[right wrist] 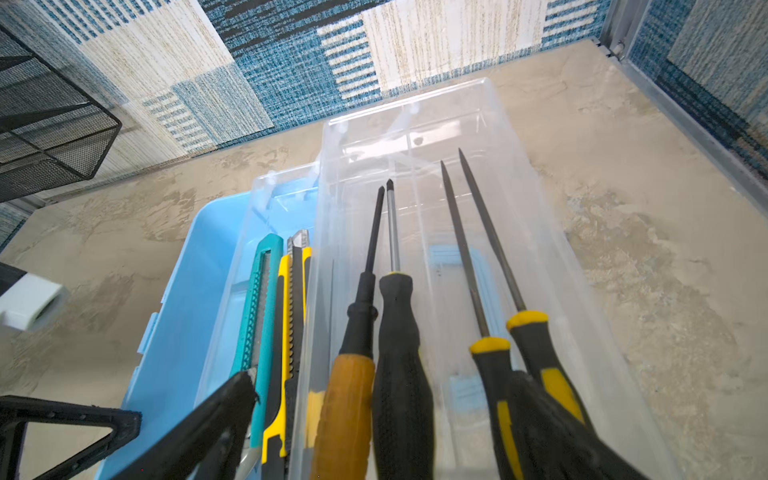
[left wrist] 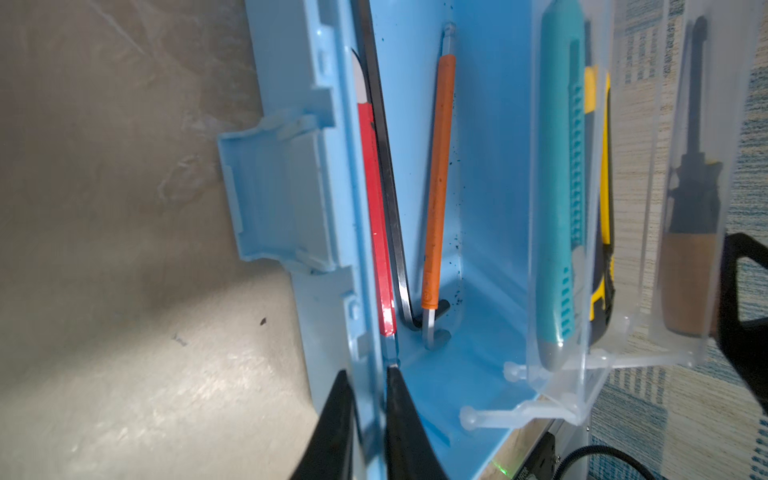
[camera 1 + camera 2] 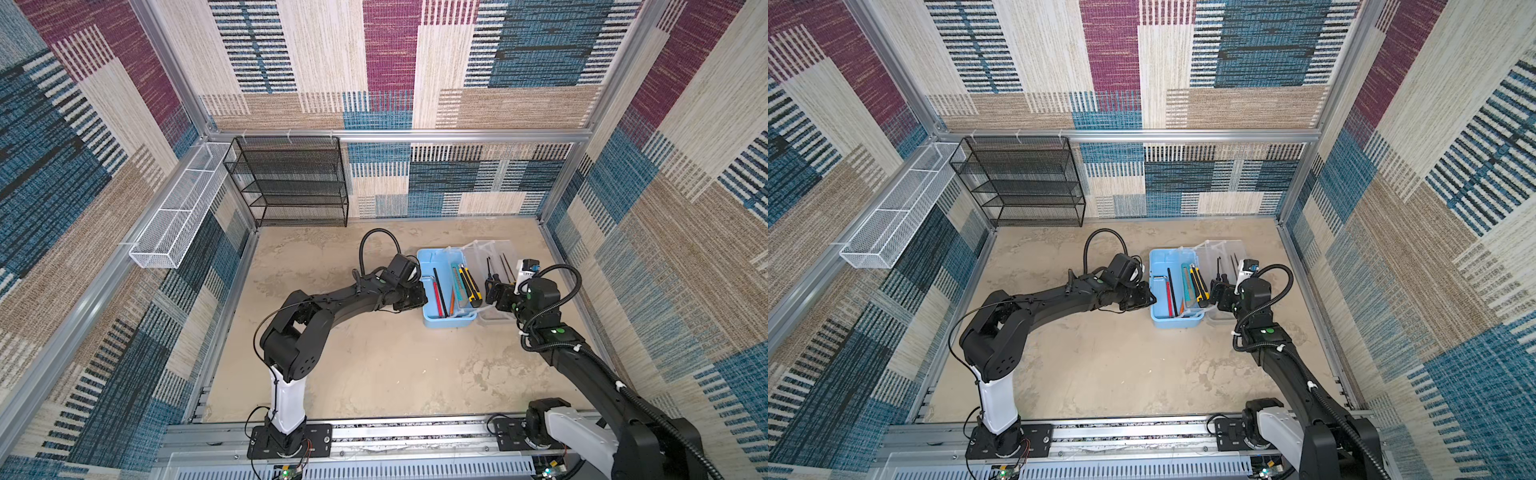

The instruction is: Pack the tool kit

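The left hand (image 2: pixel 368 386) is almost closed, one finger outside and one inside the side wall of the light blue box (image 2: pixel 490 145), nipping the rim. I take this as a brace, so the box cannot slide on the surface (image 3: pixel 374 365) while the other arm works. The box stands right of the middle, toward the back. Just past the fingers three hex keys (image 2: pixel 438 187) lie lengthwise on the box floor, bent ends nearest the hand. Beyond them the clear tray (image 2: pixel 536 232) sits in the far half of the box, with a teal utility knife (image 2: pixel 559 208) and a yellow utility knife (image 2: pixel 602 145) side by side.

The right hand (image 1: pixel 382 386) is spread wide and holds nothing, poised over the handle ends of the tools in the clear lid (image 1: pixel 519 137), which is folded open beside the box. These are two screwdrivers (image 1: pixel 401 353) and two thin pointed tools (image 1: pixel 490 345), so it is probably lining up a pick.

The handle butts are cut off by the frame edge and the fingers, and I cannot tell whether those fingers touch anything. The blue handle (image 1: pixel 446 253) shows only dimly through the lid, and the box wall hides part of the red key
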Motion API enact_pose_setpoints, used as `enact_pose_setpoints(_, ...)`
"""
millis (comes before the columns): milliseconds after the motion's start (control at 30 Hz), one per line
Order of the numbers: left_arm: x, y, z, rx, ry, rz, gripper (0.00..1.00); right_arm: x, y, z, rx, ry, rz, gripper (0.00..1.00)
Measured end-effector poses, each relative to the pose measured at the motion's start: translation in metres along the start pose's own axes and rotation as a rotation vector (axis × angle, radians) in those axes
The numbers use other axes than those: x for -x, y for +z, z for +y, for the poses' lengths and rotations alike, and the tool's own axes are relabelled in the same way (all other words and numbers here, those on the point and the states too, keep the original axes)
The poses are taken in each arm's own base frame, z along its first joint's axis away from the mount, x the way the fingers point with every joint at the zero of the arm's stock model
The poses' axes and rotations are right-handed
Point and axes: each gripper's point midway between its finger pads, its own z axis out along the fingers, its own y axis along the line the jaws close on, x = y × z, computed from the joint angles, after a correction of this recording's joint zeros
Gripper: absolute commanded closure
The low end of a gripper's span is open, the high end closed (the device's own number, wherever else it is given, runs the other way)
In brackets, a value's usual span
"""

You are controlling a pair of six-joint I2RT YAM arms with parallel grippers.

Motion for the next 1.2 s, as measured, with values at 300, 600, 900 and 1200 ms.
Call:
enact_pose_setpoints(300,-0.004,-0.015,0.018,0.031,-0.019,-0.003,0.86,-0.008,0.004,0.019,0.116,-0.006,0.046,0.03)
enact_pose_setpoints(600,-0.012,-0.033,0.036,0.065,-0.033,-0.017,0.86,-0.015,0.004,0.049,0.287,0.014,0.085,0.11)
enact_pose_setpoints(900,-0.025,-0.055,0.059,0.101,-0.058,-0.039,0.86,-0.027,0.002,0.087,0.415,0.009,0.114,0.13)
enact_pose_setpoints(1200,-0.033,-0.081,0.089,0.154,-0.091,-0.078,0.85,-0.039,0.004,0.125,0.456,-0.008,0.134,0.14)
